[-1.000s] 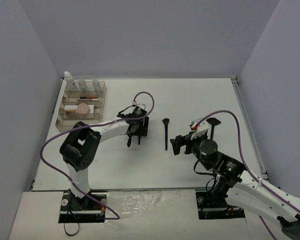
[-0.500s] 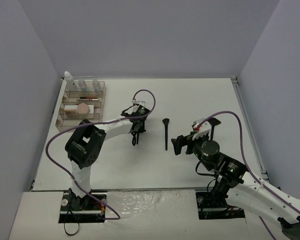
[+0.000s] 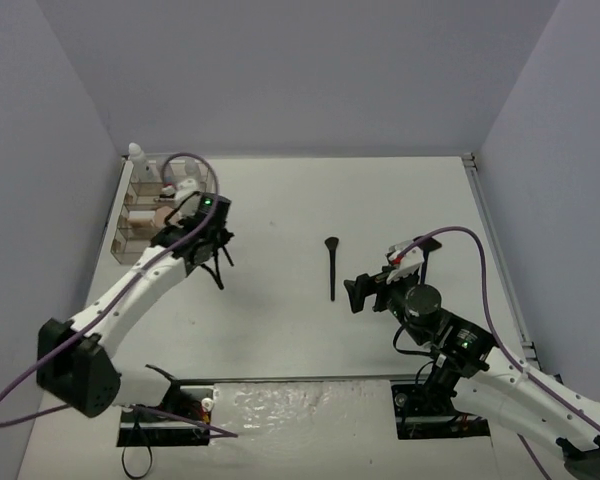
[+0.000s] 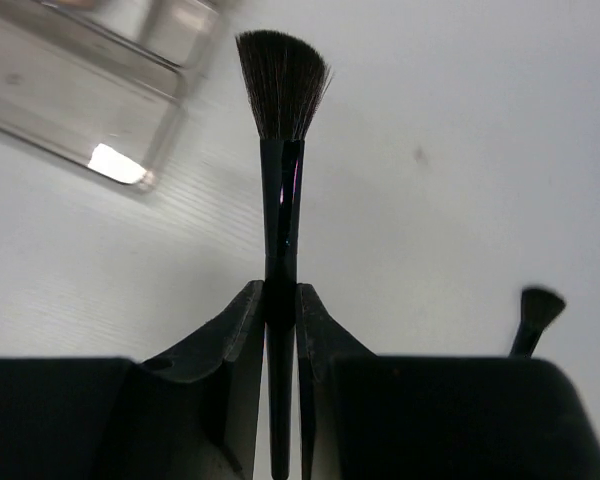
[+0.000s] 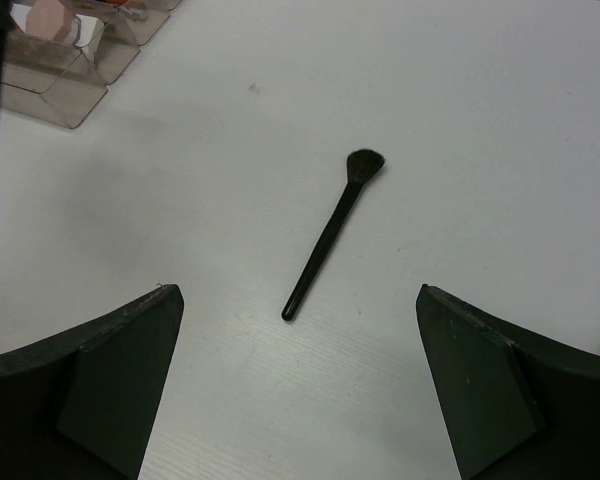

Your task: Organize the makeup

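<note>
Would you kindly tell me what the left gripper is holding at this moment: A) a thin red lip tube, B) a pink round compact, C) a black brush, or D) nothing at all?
C: in the left wrist view the left gripper is shut on the thin handle of a black brush, whose bristles point away from the fingers.

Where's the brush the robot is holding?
The brush is pinched in the left gripper, over the left side of the table, right beside the clear organizer.
</note>
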